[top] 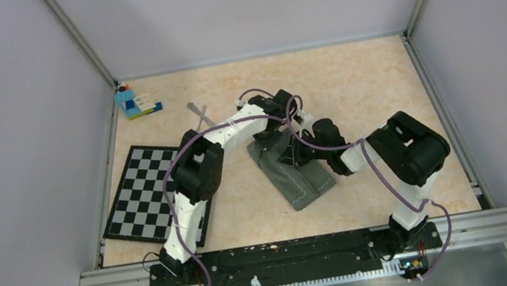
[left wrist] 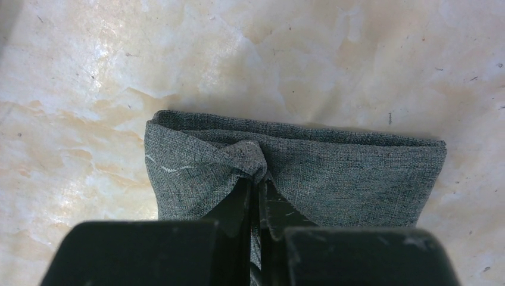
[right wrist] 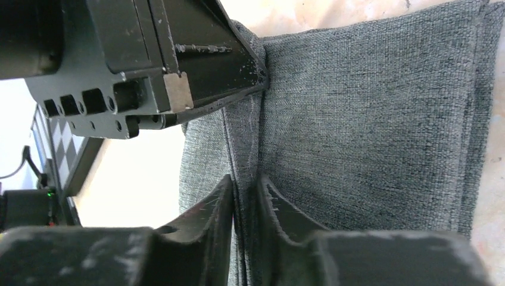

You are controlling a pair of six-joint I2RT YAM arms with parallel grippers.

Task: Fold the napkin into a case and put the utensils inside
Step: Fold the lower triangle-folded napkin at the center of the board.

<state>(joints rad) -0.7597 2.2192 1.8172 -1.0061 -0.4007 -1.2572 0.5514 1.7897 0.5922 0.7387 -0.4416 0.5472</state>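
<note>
The dark grey napkin (top: 300,181) lies in the middle of the table as a narrow folded strip, slanting from upper left to lower right. At its far end my left gripper (left wrist: 257,180) is shut on a small bunched pinch of the napkin (left wrist: 345,173). My right gripper (right wrist: 245,180) is shut on a raised ridge of the napkin (right wrist: 369,119), just in front of the left gripper's fingers (right wrist: 226,65). From above, both grippers (top: 270,137) (top: 296,153) meet over the strip's upper half. The utensils (top: 197,112), silver fork and knife, lie crossed on the table beyond the left arm.
A black-and-white checkered mat (top: 138,194) lies at the left, partly under the left arm. A blue toy-brick block (top: 134,102) stands in the far left corner. Grey walls and metal rails bound the table.
</note>
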